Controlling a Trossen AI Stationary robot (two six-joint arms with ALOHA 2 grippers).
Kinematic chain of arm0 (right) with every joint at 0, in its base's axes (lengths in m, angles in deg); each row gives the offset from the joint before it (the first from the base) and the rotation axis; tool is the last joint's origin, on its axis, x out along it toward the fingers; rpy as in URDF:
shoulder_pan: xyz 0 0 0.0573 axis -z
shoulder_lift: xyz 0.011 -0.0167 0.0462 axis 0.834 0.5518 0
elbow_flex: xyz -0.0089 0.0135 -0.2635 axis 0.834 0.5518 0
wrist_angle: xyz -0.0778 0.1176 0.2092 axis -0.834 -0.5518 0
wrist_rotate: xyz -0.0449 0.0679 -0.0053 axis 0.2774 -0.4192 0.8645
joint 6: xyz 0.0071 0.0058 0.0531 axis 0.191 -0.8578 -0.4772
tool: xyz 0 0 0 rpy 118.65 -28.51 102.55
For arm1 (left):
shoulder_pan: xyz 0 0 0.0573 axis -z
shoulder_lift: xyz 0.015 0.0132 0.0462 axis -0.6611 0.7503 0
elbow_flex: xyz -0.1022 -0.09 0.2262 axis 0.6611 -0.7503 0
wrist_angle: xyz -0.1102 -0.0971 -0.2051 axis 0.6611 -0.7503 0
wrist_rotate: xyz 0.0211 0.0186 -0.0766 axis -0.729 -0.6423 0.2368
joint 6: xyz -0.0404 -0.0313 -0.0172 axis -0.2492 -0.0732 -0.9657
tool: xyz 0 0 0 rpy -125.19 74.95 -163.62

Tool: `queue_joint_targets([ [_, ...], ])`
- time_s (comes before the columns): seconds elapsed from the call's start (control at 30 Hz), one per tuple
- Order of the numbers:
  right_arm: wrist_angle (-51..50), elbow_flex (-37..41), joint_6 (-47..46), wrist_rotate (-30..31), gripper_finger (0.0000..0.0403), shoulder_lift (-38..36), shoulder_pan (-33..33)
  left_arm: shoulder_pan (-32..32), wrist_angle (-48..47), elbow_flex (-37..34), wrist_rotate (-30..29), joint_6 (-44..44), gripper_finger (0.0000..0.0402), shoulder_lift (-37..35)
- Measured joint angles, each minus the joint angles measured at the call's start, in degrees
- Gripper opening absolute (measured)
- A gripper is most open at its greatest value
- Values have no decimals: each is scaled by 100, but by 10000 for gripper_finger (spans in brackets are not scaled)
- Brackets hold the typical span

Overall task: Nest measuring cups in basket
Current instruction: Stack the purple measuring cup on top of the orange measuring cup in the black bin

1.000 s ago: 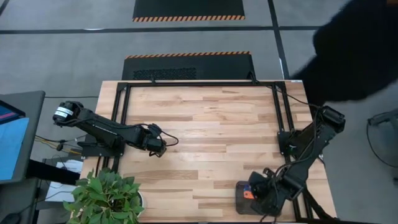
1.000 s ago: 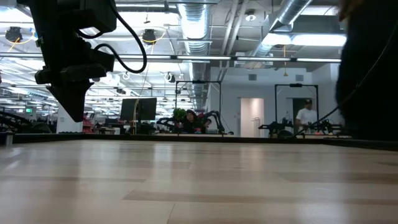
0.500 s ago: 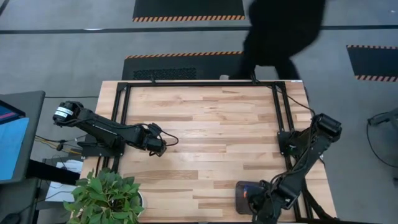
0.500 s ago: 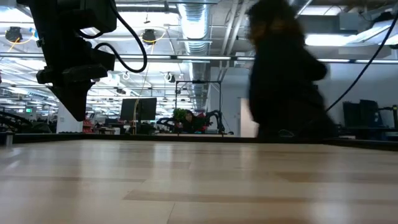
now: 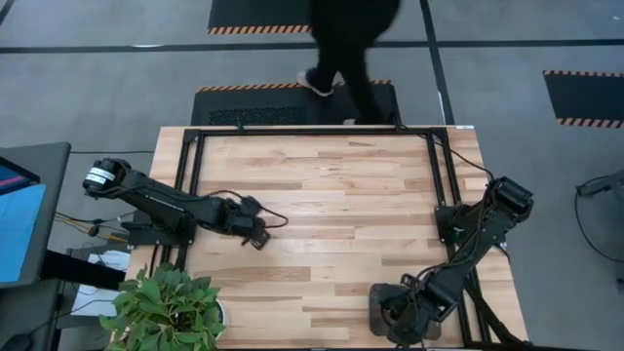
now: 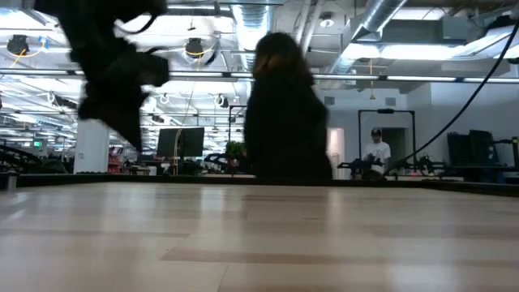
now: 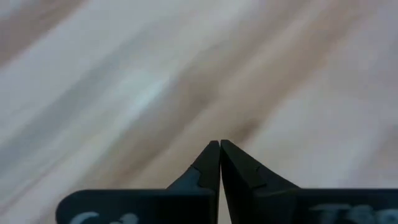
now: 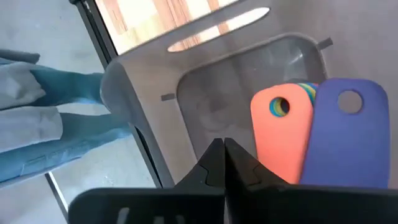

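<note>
The basket [image 5: 376, 296], a dark grey tray, sits at the table's near right corner, mostly under my right arm. In the right wrist view its grey wall [image 8: 143, 106] shows, and inside lie an orange flat handle [image 8: 280, 143] and a blue one [image 8: 345, 137], side by side. Green and yellow edges peek from under the orange handle. The cup bowls are out of view. My right gripper [image 8: 222, 144] is shut and hangs over the basket floor beside the orange handle. My left gripper [image 7: 219, 146] is shut above bare wood at the table's left [image 5: 258, 237].
A person [image 5: 346, 44] walks past just beyond the table's far edge and also shows in the low view [image 6: 284, 122]. A potted plant [image 5: 166, 310] stands at the near left corner. Black frame rails [image 5: 312, 129] run along the table's far and side edges.
My right gripper has moved over the basket toward the table's near edge, and its arm now covers the orange cup in the high view. My left gripper has shifted slightly toward the table's right. The person has walked from right to left behind the table.
</note>
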Motion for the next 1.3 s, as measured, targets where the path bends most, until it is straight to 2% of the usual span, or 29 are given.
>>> queue_joint_targets([
  [0.13, -7, 0, 1, -43, 20, -2, 0, -106, 1927, 41, 213, 821, 0, 431],
  [0.23, 16, 0, -2, -53, 18, -2, 0, -310, 2574, 408, 613, 1205, 0, 1076],
  [0.37, 77, 0, 0, -59, 9, 0, 0, -526, 2681, 1477, 1100, 1977, 0, 2201],
  [0.57, 157, 0, -4, -59, 18, -2, 0, -537, 2614, 3609, 1575, 3172, 0, 3896],
  [0.73, 147, 0, -5, -57, 16, -2, 0, -427, 2430, 5250, 1994, 3488, 0, 4991],
  [0.9, 109, 0, -15, -57, 8, -2, 0, -265, 2140, 6579, 2755, 3530, 0, 5800],
  [1.03, 85, 0, -69, -57, 17, -2, -9, -97, 1818, 7039, 2848, 3533, 0, 6155],
  [1.3, -266, 82, -65, -54, 10, -2, -9, -63, 1984, 7084, 2839, 3511, 0, 6178],
])
